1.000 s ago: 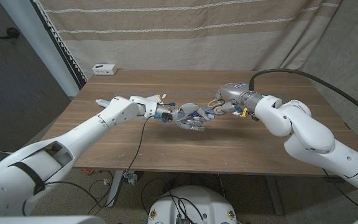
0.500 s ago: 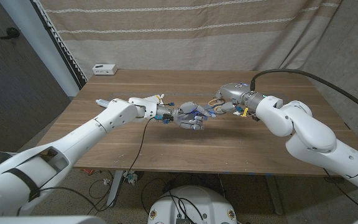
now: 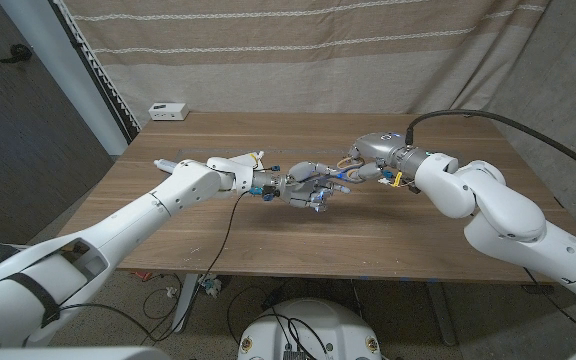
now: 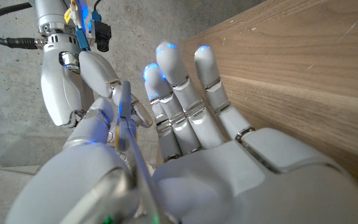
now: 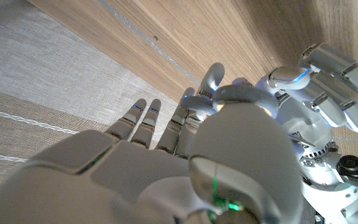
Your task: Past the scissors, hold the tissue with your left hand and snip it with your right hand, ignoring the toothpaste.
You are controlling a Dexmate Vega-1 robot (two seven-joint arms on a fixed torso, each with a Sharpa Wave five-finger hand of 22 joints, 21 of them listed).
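My two hands meet above the middle of the table (image 3: 268, 235). My left hand (image 3: 303, 187) pinches the scissors (image 4: 125, 118), a thin grey metal piece, between its thumb and fingers (image 4: 179, 93). My right hand (image 3: 358, 170) reaches in from the other side, and its fingers (image 4: 95, 68) touch the scissors' end. Whether they grip it is hidden. In the right wrist view my right hand (image 5: 166, 168) lies against my left hand (image 5: 316, 87), fingers mostly straight.
A small white box (image 3: 169, 110) sits at the table's back left corner. A pale object (image 3: 159, 164) pokes out behind my left forearm. A striped curtain (image 3: 298, 60) hangs behind the table. Bare wood lies in front of both hands.
My left hand has risen a little and shifted right, closer into my right hand. My right hand has hardly moved.
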